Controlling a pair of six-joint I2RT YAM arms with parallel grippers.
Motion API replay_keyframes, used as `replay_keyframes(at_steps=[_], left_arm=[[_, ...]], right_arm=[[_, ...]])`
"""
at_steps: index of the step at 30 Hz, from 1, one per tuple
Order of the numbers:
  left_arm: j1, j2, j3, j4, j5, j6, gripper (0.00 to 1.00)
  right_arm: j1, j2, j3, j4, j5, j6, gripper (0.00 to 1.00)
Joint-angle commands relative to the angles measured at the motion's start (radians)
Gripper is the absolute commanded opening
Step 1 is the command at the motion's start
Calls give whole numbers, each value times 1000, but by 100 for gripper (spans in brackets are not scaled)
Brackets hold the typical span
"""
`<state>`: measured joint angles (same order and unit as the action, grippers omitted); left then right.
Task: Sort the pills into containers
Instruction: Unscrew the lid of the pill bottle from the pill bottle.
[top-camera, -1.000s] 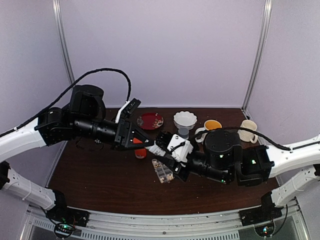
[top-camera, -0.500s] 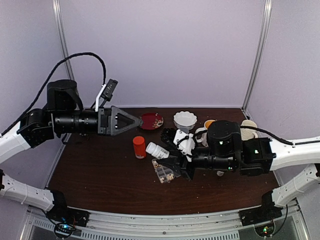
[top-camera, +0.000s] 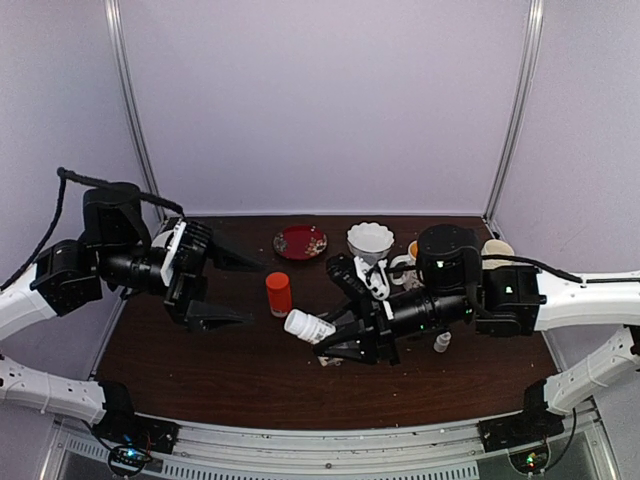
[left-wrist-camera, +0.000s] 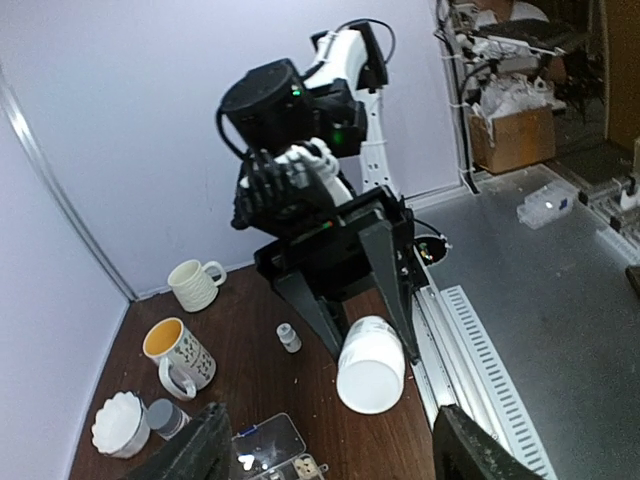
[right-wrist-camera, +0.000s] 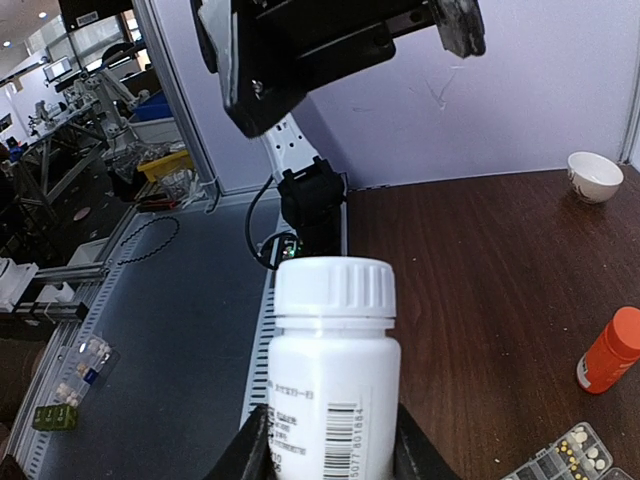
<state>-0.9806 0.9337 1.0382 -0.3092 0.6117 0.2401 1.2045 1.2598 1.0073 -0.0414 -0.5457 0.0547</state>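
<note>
My right gripper (top-camera: 322, 332) is shut on a capped white bottle (right-wrist-camera: 333, 378), held above the table with its cap towards the left arm. The clear pill box (right-wrist-camera: 567, 457) lies under that gripper. Several pale pills (right-wrist-camera: 580, 447) sit in its containers. In the top view the box is mostly hidden. The left wrist view shows its open lid (left-wrist-camera: 268, 447) and a few pills (left-wrist-camera: 304, 467) at the bottom edge. My left gripper (top-camera: 222, 291) is open and empty, left of the orange-red bottle (top-camera: 278, 293). It faces the white bottle (left-wrist-camera: 371, 365).
A red plate (top-camera: 300, 241), a white fluted bowl (top-camera: 370, 238), an orange-filled mug (left-wrist-camera: 176, 352) and a cream mug (top-camera: 497, 252) stand at the back. A small white vial (top-camera: 441, 342) stands right of the box. A grey-capped bottle (left-wrist-camera: 165, 417) is near the bowl.
My left gripper opened and drew back to the left. The right gripper swung the white bottle a little towards the front.
</note>
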Motion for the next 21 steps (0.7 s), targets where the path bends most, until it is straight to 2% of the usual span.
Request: replay_keyframes(at_steps=[1, 5, 13, 21], left_arm=[[5, 24, 13, -46, 136, 330, 72], [-3, 37, 16, -87, 170, 412, 74], [-19, 77, 22, -90, 161, 430, 76], [-22, 91, 25, -90, 130, 443, 56]], right_arm=[[-3, 22, 49, 6, -102, 20, 15], [-2, 42, 73, -5, -104, 15, 15], [2, 96, 133, -11, -102, 10, 14], [2, 135, 161, -16, -91, 6, 12]])
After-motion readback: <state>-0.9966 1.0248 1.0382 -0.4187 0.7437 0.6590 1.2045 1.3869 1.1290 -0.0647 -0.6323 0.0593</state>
